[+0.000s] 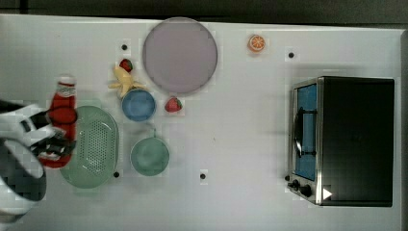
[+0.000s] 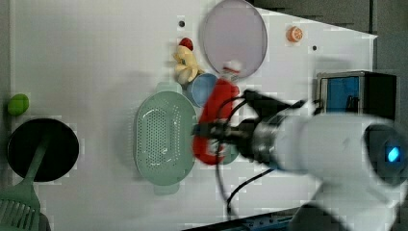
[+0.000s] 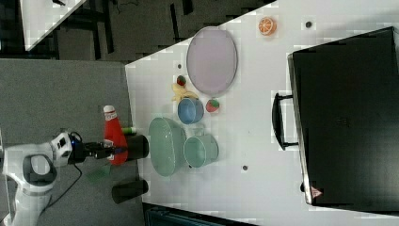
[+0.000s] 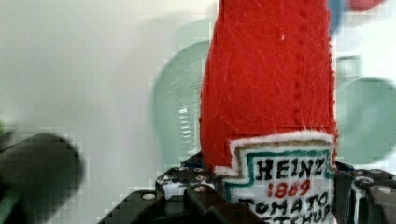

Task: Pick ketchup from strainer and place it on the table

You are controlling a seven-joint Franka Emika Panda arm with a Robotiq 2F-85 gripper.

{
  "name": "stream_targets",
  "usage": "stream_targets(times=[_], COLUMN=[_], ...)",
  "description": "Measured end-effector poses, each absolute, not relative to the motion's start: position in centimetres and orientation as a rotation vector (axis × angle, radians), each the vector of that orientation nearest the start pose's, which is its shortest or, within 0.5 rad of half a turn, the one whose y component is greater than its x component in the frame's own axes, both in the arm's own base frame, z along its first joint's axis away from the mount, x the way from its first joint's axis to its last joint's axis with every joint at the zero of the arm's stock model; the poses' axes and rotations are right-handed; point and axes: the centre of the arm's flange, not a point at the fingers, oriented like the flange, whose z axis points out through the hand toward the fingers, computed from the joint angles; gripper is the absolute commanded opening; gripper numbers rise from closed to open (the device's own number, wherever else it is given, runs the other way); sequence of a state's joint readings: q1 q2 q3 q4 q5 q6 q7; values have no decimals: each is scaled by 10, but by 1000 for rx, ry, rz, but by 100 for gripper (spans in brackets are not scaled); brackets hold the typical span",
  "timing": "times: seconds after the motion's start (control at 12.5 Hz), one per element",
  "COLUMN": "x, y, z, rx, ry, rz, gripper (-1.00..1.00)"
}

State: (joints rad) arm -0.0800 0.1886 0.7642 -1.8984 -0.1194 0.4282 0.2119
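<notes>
White table (image 1: 240, 144) is seen in the top view, where the gripper (image 1: 50, 137) is clamped on the ketchup (image 1: 62, 120), carried just beside the strainer (image 1: 94, 147). From the left view, the arm is stretched level, the bottle lifted clear. From the right view, the cap is pointed away from the wrist. At the wrist view, the label is pinched between the fingers (image 4: 196, 198).

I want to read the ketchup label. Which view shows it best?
The wrist view: the ketchup is close, and its label reads "HEINZ TOMATO". The top view shows its cap and body with the tool across it; in the left and right views it is small.
</notes>
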Motion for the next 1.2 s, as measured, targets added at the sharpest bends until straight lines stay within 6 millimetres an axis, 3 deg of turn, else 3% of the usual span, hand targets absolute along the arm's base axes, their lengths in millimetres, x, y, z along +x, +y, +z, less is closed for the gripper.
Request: stream_targets(times=[0.16,0.32,0.64,0.96,1.12,1.2], x=[504,537,585,592,587,582], y=[310,250,96,-37,-78,-88], z=[428,422,412,401,386,373], rx=[-3121,-3127,-3114,-3089,-3085,-3074], ry=[489,585,744,833,869,889], rz=[98,118,147,169,110,69], gripper=[19,19,19,19,19,19])
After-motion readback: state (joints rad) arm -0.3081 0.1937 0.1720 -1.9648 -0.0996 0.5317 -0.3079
